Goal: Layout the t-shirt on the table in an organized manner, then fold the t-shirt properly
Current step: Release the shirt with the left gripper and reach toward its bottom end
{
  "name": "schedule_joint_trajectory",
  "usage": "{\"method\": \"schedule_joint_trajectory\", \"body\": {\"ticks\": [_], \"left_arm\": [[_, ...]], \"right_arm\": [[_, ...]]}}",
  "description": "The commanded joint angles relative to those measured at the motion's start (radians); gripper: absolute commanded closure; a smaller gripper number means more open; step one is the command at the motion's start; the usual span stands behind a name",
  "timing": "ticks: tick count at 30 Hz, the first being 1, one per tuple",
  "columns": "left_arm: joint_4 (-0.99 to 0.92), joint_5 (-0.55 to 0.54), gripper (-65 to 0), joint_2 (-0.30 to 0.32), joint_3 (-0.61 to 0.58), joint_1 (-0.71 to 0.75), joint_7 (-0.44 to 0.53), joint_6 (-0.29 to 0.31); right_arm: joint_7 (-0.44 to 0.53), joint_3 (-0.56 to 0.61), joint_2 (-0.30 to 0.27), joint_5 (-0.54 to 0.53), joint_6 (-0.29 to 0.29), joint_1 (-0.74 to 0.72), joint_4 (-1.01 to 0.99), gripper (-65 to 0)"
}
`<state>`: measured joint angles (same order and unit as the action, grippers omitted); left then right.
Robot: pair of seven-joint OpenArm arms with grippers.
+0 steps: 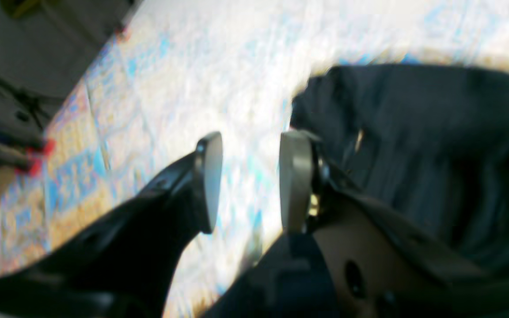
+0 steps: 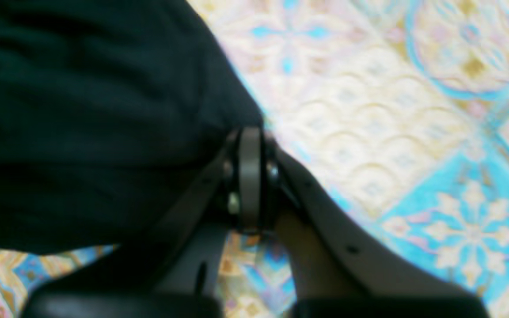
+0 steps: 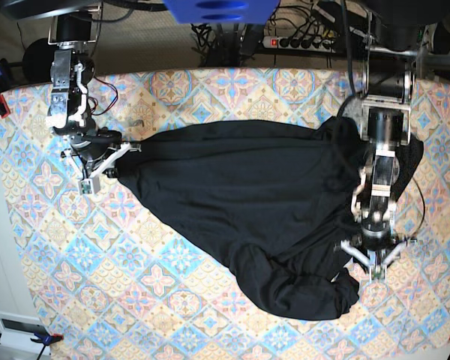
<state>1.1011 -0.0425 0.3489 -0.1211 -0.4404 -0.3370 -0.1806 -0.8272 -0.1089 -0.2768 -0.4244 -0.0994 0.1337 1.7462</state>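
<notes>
Nearest you in the base view, the t-shirt (image 3: pixel 247 195) bunches into a rumpled black lump toward the front right of the table (image 3: pixel 157 307), just beside your left gripper (image 3: pixel 373 264). That gripper's jaws stand apart with only patterned cloth between them; the left wrist view shows the pads (image 1: pixel 296 176) clear of the fabric, the black folds just beside one finger. From the lump, the shirt widens into a plain, print-free sheet, creased in long ridges, lying across the middle of the table. Its long axis runs side to side, tilted: low at the right, rising to a narrow stretched point at the far left. There your right gripper (image 3: pixel 124 152) is pinched closed on that point of fabric. The right wrist view shows its pads (image 2: pixel 250 176) pressed together at the shirt's edge
</notes>
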Motion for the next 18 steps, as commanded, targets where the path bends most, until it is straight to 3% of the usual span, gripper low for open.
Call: {"method": "schedule_joint_trajectory", "body": {"ticks": [1,5,11,18], "left_arm": [[0.027,-0.020,-20.8,0.025,0.013,0.001,0.023,0.005],[0.027,-0.115,-21.5,0.049,0.067,0.096,0.020,0.005],[0.029,-0.202,-30.6,0.106,0.067,0.196,0.020,0.005],[0.001,-0.382,-30.8,0.135,0.067,0.208,-0.029,0.005]], "right_arm": [[0.021,-0.002,-0.005,-0.008,-0.006,-0.013,0.018,0.0],[0.021,0.019,0.003,-0.004,-0.006,-0.018,0.016,0.0],[0.021,0.030,0.009,-0.003,-0.006,-0.021,0.010,0.0],[0.021,0.030,0.009,-0.003,-0.006,-0.021,0.008,0.0]]}}
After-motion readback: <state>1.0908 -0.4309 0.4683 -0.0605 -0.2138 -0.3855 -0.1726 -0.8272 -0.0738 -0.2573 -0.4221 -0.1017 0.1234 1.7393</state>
